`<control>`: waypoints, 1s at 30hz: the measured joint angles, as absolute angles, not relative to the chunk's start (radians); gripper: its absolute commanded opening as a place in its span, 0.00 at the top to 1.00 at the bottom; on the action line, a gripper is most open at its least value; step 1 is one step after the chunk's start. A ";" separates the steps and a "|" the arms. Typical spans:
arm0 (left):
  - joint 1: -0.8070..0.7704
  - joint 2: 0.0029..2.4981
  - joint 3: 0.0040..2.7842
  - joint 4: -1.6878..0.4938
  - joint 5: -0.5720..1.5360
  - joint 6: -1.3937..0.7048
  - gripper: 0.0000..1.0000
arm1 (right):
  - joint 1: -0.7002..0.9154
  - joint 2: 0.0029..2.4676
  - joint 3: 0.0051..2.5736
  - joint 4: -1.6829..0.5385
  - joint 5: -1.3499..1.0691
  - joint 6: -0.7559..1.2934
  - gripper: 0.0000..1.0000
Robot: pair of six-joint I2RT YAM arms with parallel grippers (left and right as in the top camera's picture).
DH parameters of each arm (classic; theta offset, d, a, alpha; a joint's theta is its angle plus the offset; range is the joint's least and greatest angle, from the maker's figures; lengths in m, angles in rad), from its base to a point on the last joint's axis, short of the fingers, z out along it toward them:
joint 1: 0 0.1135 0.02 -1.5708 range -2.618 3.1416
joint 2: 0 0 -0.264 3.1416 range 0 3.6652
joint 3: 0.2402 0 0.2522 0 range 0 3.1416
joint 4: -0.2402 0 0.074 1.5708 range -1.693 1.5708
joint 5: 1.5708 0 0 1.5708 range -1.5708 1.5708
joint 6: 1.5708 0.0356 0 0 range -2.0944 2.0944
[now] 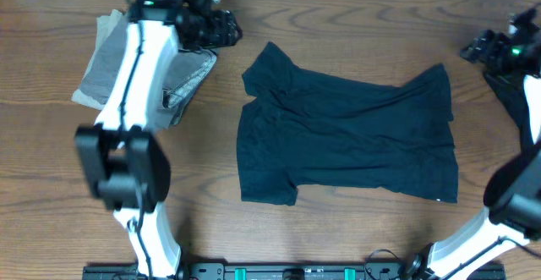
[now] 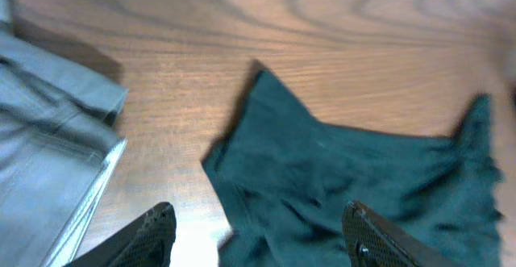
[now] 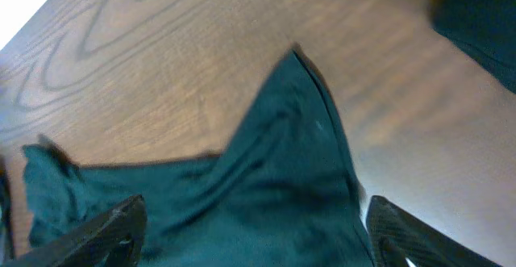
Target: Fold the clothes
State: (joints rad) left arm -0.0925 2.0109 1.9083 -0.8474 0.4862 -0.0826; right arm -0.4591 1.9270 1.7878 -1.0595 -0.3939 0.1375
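The black T-shirt (image 1: 347, 136) lies spread flat in the middle of the table, sleeves at the left. It also shows in the left wrist view (image 2: 355, 194) and in the right wrist view (image 3: 242, 202). My left gripper (image 1: 221, 28) is open and empty, above the table at the back left, beyond the shirt's upper sleeve. In its wrist view the fingers (image 2: 262, 239) frame the shirt's sleeve edge. My right gripper (image 1: 478, 47) is open and empty at the back right, beyond the shirt's hem corner; its fingers (image 3: 258, 235) hang over the shirt.
A folded grey garment (image 1: 114, 60) lies at the back left under my left arm, and shows in the left wrist view (image 2: 48, 154). Another dark cloth (image 1: 514, 94) lies at the right edge under my right arm. The table is brown wood (image 1: 355, 229).
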 measured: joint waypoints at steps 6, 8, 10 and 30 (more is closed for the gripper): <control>-0.142 1.882 1.929 -0.972 0.490 -0.049 0.68 | -0.448 1.834 1.793 -1.132 -0.401 0.113 0.94; -0.164 1.882 1.930 -1.001 0.491 -0.038 0.74 | -0.427 1.837 1.788 -1.114 -0.402 0.119 0.99; -0.181 1.892 1.929 -1.028 0.490 -0.027 0.77 | -0.398 1.851 1.766 -1.068 -0.399 0.133 0.99; -0.191 1.902 1.929 -1.111 0.490 -0.022 0.78 | -0.248 2.232 1.633 -0.747 -0.275 0.346 0.99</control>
State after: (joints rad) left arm -0.1909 1.9022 1.9289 -1.1114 0.4900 -0.0219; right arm -0.2481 2.2322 1.6333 -0.7467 -0.2752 0.3462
